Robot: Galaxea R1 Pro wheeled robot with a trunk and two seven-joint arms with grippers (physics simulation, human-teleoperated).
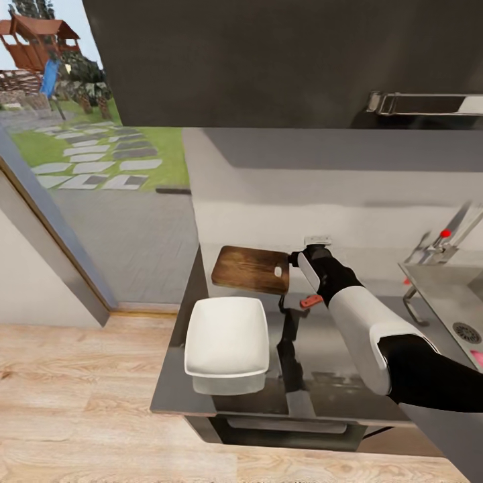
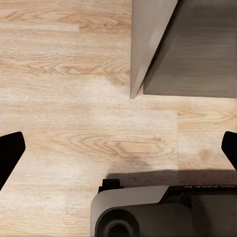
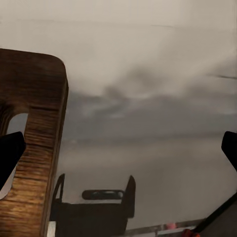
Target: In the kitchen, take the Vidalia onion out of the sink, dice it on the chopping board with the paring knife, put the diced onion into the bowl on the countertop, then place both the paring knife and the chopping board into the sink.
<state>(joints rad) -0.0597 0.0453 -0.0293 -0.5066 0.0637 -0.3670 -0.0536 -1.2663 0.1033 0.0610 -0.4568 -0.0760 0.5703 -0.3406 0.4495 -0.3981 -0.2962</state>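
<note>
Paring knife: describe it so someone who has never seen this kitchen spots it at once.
Start at the long grey countertop left of the steel sink. Beyond the white square bowl lies the dark brown wooden chopping board; the small red-handled paring knife rests off the board's sink-side end, below the right tool. Its red handle is the counter's only bright colour.

The chopping board [image 1: 249, 268] is dark wood with grain lines. The bowl [image 1: 226, 335] looks smooth, white and a bit shiny. The grey surface [image 1: 322, 376] is glossy like a mirror. At right, the sink [image 1: 446, 295] is dull steel. The floor [image 2: 74, 123] is pale wood.
</note>
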